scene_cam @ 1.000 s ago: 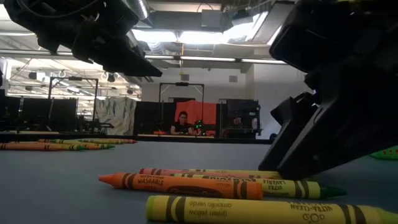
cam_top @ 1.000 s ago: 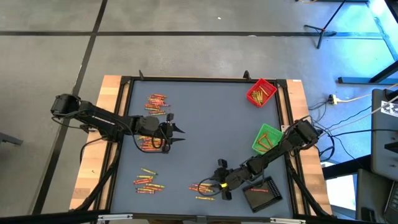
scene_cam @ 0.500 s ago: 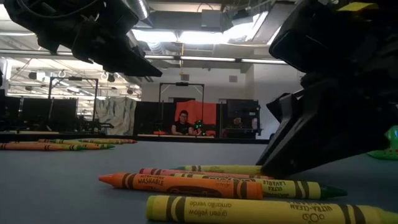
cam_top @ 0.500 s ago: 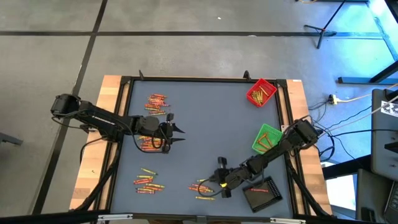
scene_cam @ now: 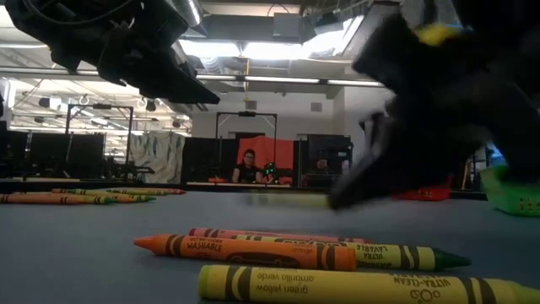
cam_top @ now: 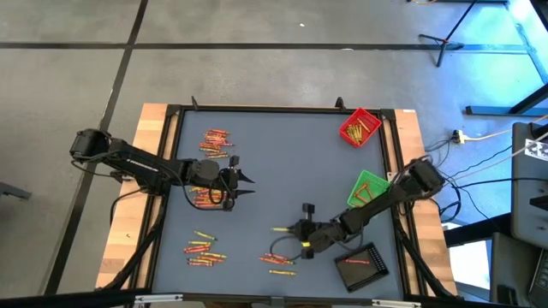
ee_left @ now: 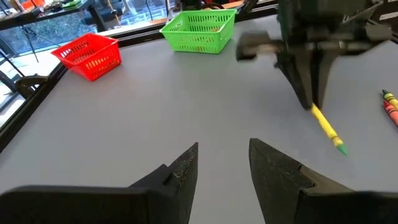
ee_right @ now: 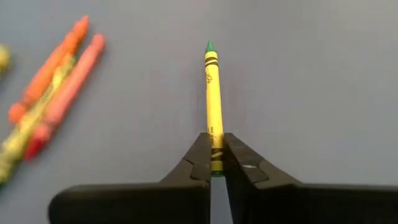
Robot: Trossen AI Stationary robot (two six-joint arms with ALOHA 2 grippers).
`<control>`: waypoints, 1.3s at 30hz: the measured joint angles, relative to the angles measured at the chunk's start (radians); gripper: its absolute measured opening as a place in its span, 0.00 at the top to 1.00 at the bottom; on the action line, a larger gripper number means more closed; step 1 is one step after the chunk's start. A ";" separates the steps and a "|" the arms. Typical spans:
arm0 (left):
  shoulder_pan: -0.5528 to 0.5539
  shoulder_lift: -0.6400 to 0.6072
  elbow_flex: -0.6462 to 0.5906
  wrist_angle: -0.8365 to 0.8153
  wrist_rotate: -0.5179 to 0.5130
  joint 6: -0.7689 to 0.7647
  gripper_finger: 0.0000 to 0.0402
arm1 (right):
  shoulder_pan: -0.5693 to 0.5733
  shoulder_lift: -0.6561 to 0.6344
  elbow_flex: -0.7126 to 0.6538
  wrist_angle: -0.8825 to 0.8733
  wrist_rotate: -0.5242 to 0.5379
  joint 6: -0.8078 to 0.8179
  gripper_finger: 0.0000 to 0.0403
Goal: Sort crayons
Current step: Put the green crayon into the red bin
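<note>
Lifted off the near crayon pile (cam_top: 278, 257) since a second ago, the right tool (cam_top: 294, 229) now sits above the grey surface (cam_top: 274, 171), pinching a yellow-green crayon (ee_right: 214, 102) by its butt. Left tool (cam_top: 242, 184) stays spread, unmoved, beside another crayon cluster (cam_top: 205, 198).

Paper-wrapped crayons (scene_cam: 245, 251), matt table (cam_top: 274, 171)

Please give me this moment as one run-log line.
task: sort crayons | right gripper: shut on yellow-green crayon, lifted off table | left gripper: open, idle mid-table | green basket: nearby
</note>
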 joint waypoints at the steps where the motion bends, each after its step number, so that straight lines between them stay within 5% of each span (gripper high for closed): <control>1: 0.000 0.000 0.000 -0.001 0.000 0.000 0.68 | -0.009 -0.027 0.001 -0.024 0.008 0.000 0.97; 23: 0.001 0.000 0.000 0.001 -0.003 0.022 0.68 | -0.427 -0.633 -0.001 -1.067 0.265 0.251 0.94; 39: 0.000 0.000 0.000 0.041 -0.004 0.026 0.68 | -0.921 -0.668 -0.161 -1.130 0.245 0.236 0.94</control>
